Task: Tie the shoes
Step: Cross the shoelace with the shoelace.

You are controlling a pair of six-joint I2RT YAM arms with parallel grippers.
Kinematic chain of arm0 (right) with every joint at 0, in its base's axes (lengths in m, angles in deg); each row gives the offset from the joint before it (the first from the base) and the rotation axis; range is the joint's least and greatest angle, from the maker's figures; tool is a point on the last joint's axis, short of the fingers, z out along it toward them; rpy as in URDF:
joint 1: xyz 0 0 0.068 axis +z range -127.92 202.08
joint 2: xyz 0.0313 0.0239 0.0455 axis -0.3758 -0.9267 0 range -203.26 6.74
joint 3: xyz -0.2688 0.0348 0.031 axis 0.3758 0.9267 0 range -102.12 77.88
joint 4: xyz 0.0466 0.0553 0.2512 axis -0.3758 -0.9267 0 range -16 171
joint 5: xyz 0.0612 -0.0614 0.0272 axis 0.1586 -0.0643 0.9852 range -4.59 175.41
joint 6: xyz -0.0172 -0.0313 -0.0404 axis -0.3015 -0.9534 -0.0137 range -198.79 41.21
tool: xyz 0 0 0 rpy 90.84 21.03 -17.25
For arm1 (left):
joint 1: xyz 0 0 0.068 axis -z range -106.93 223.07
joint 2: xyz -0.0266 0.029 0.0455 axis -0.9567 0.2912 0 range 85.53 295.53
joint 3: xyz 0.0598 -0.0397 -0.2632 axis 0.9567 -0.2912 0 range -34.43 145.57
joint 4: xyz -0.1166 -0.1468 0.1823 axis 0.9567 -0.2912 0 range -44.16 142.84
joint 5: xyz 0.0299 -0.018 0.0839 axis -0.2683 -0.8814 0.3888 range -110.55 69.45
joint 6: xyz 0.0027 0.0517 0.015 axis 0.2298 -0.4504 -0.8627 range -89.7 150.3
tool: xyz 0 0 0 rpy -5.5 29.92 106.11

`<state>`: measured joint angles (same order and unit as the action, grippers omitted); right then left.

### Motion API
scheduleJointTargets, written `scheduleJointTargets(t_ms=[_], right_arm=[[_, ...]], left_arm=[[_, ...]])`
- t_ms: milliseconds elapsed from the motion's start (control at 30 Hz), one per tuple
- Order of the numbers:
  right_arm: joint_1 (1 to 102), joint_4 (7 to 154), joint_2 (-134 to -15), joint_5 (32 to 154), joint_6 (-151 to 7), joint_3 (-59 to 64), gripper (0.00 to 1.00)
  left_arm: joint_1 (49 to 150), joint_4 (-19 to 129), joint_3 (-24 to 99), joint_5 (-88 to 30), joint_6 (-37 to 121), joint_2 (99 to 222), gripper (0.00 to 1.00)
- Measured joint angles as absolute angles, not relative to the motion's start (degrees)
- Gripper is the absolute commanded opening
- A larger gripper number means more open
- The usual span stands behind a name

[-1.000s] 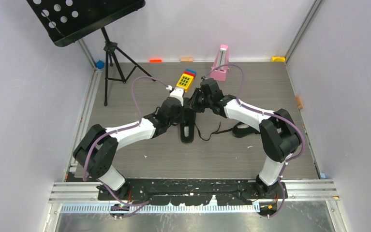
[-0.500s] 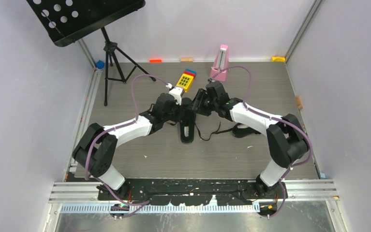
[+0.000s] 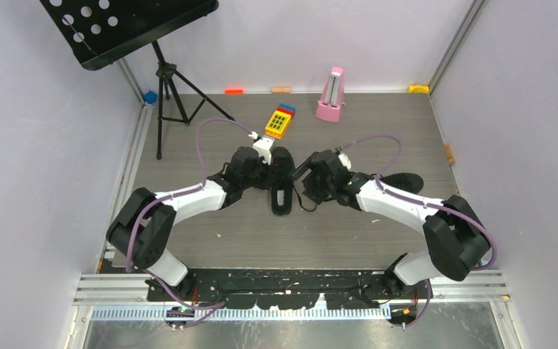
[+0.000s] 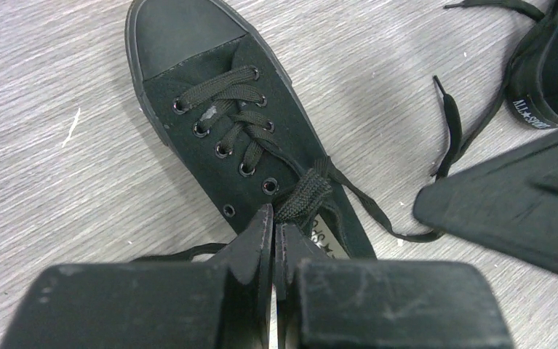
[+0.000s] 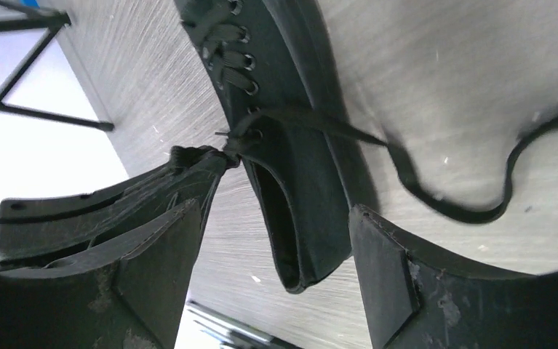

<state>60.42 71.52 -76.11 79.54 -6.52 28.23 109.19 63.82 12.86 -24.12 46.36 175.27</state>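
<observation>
One black shoe (image 3: 281, 195) lies mid-table with its toe toward the back wall; its laced front (image 4: 217, 109) fills the left wrist view. My left gripper (image 4: 273, 222) is shut on a bunched black lace (image 4: 306, 193) just above the top eyelets, and in the top view this left gripper (image 3: 269, 172) sits at the shoe's left side. My right gripper (image 5: 274, 214) stands open and empty over the shoe's heel opening (image 5: 297, 196), right of the shoe (image 3: 306, 179). The second shoe (image 3: 401, 182) lies further right.
A loose lace end (image 5: 465, 211) trails on the table right of the shoe. A yellow keypad toy (image 3: 279, 122) and a pink metronome (image 3: 329, 94) stand behind. A black music stand (image 3: 161, 80) is at the back left. Walls close in on both sides.
My right gripper has opened, let go of the lace and drawn back toward the near right, uncovering the second shoe. My left gripper keeps its grip at the shoe.
</observation>
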Motion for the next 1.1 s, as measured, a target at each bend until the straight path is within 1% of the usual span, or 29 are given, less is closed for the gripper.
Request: scheduleJointTargets(t_ms=[167, 267, 500, 733, 1100], right_arm=[[65.95, 74.98, -76.13, 74.31, 11.6, 34.22, 0.75], [67.92, 74.61, -76.13, 70.49, 20.76, 34.79, 0.73], [68.23, 80.16, -77.75, 65.31, 34.59, 35.84, 0.71], [68.23, 83.22, -81.79, 63.76, 38.86, 35.88, 0.68], [68.23, 83.63, -86.36, 62.45, 39.58, 35.88, 0.61]], left_arm=[[109.19, 65.46, 11.06, -24.87, 46.34, 173.08, 0.0], [109.19, 66.95, 9.99, -24.95, 46.31, 171.77, 0.0], [109.19, 68.17, 9.23, -25.37, 46.31, 171.0, 0.0], [109.19, 68.94, 8.68, -25.85, 46.27, 170.61, 0.0], [109.19, 68.89, 8.29, -25.83, 45.79, 169.25, 0.0]])
